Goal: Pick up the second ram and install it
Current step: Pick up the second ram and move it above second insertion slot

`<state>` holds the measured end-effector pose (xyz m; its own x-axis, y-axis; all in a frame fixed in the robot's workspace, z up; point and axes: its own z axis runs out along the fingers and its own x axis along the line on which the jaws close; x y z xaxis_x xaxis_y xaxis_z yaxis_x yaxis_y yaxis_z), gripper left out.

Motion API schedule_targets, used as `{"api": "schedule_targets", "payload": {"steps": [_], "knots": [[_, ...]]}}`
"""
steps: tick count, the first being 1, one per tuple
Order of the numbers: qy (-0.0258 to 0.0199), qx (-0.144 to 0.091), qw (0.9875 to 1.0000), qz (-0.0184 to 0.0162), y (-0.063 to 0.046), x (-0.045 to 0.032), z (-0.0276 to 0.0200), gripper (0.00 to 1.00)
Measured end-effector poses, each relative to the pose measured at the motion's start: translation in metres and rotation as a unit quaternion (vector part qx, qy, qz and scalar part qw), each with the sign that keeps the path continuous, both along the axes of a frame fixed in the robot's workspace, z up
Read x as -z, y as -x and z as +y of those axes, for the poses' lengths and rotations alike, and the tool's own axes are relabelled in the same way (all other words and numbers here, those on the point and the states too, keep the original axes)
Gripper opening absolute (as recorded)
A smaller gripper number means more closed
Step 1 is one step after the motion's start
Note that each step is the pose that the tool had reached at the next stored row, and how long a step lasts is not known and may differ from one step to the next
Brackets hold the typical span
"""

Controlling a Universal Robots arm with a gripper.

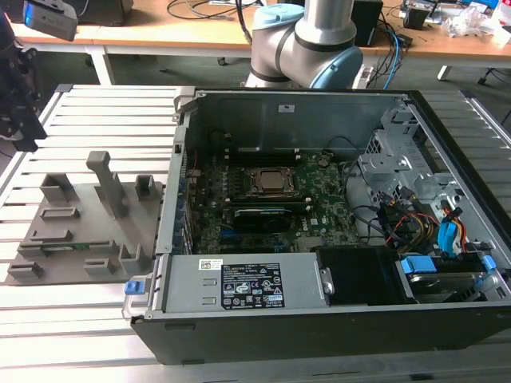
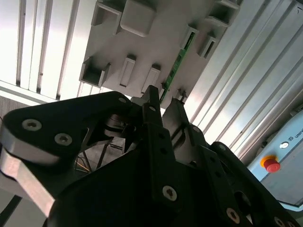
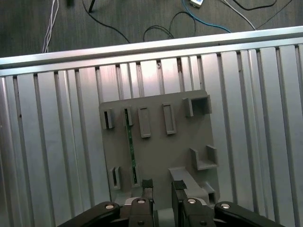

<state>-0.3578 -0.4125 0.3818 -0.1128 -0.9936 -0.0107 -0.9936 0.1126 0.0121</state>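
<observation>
Gripper empty, jaws slightly parted, hovered over grey holder, not touching 2nd ram. 2nd ram stood on edge in holder slots, probably so long edge was exposed for pinch. Holder sat on slatted tabletop, exterior view's lower left, beside open computer case.

The open computer case is viewed obliquely from above, from some way off, in the exterior view, with the grey holder plate at the exterior view's left; that plate is shared by both wrist views, looked down upon past the gripper; it is seen nearer in the second wrist view.
</observation>
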Motion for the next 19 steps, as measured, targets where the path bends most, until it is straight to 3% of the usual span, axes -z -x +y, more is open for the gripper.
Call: {"api": "schedule_targets", "payload": {"steps": [19], "knots": [[0.0,0.0,1.0,0.0,0.0,0.0229,-0.0011,0.3]]}}
